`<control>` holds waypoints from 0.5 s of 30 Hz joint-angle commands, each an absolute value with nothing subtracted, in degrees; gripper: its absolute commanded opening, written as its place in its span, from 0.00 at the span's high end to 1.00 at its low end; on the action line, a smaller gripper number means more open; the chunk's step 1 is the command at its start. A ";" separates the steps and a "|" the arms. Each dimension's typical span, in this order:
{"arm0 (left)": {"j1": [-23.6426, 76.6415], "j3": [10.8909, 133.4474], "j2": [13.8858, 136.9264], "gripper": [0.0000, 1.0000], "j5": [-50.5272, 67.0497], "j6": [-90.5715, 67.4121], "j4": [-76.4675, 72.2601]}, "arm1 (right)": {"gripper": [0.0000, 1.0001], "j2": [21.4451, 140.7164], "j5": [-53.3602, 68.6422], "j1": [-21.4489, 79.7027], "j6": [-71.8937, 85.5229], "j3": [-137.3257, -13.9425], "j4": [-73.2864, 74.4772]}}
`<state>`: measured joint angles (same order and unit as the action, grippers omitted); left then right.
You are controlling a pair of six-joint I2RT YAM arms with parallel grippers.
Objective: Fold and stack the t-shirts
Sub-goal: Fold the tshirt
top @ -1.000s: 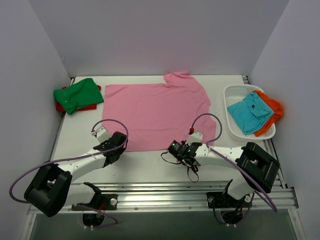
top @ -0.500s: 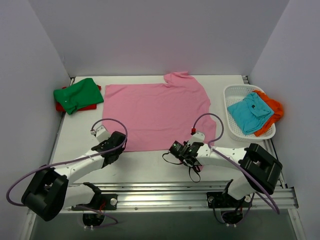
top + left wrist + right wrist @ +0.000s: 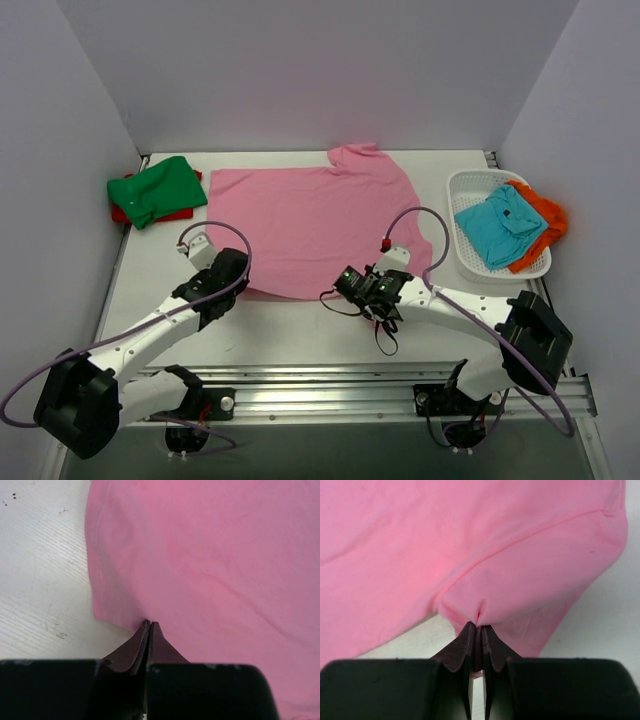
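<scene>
Far left at the back of the surface (image 3: 300, 335), green t-shirt (image 3: 157, 188) is lying folded on top of red t-shirt (image 3: 183, 213), only a red edge showing. Left gripper (image 3: 149, 625) is sitting at the near-left corner of the pink t-shirt (image 3: 310, 225), jaws pressed together and pinching the side edge just beside the corner. The pink t-shirt is lying spread flat across the middle of the surface, collar end toward the basket and one side edge toward the arms. Right gripper (image 3: 477, 626) is clamping the near side edge by the sleeve, jaws closed on a small pucker of cloth, with a crease running away from the pinch. The cloth around that pinch is bunching and lifting slightly off the surface. Far right, white mesh basket (image 3: 470, 182) is holding teal t-shirt (image 3: 498, 225) crumpled on top, with orange t-shirt (image 3: 545, 215) hanging over the basket's right rim.
</scene>
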<state>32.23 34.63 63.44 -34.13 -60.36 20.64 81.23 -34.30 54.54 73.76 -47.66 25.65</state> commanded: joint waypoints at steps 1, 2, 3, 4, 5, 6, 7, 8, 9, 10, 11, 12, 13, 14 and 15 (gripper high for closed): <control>32.34 38.58 65.04 0.98 -35.33 -59.06 20.66 | 1.00 82.70 -39.55 53.88 71.63 -51.94 29.79; 32.34 39.37 65.65 0.98 -35.51 -58.54 20.39 | 1.00 83.58 -40.33 53.62 71.11 -52.64 29.88; 32.34 39.81 65.92 0.98 -35.77 -58.45 20.39 | 1.00 84.02 -40.69 53.35 70.15 -53.34 30.06; 32.26 40.34 66.09 0.98 -36.03 -58.27 20.74 | 1.00 84.46 -41.13 53.09 69.79 -54.83 30.41; 32.26 40.78 66.53 0.98 -36.56 -57.92 20.57 | 1.00 85.42 -41.74 52.56 69.26 -55.63 30.41; 32.17 41.65 66.71 0.98 -36.91 -57.57 20.39 | 1.00 85.86 -41.92 52.30 68.30 -56.33 30.41; 31.91 42.18 66.97 0.98 -37.18 -57.13 20.39 | 1.00 86.30 -42.18 52.03 67.86 -57.73 30.41; 31.73 42.71 67.58 0.98 -37.35 -56.52 20.13 | 1.00 87.27 -42.62 51.42 67.42 -58.44 30.41; 31.55 43.93 68.11 0.98 -37.61 -55.90 19.60 | 1.00 87.80 -42.89 51.16 66.54 -59.23 30.50; 31.03 44.82 68.64 0.98 -37.62 -55.12 19.69 | 1.00 88.41 -43.15 50.72 66.19 -60.02 30.59; 30.68 45.52 69.95 0.98 -37.62 -54.50 19.51 | 1.00 88.94 -43.33 50.36 65.66 -61.51 30.59; 30.33 46.40 70.83 0.98 -37.44 -53.88 19.16 | 1.00 90.16 -43.68 49.32 65.31 -62.22 30.50; 29.80 48.23 71.62 0.98 -37.01 -53.09 19.07 | 1.00 90.87 -43.77 48.70 64.61 -63.01 30.41; 28.49 49.03 73.46 0.98 -36.57 -52.65 18.99 | 1.00 91.57 -43.77 48.00 64.08 -64.50 30.15; 27.69 49.91 74.43 0.98 -35.95 -52.21 18.55 | 1.00 93.06 -43.68 47.38 63.55 -65.38 29.97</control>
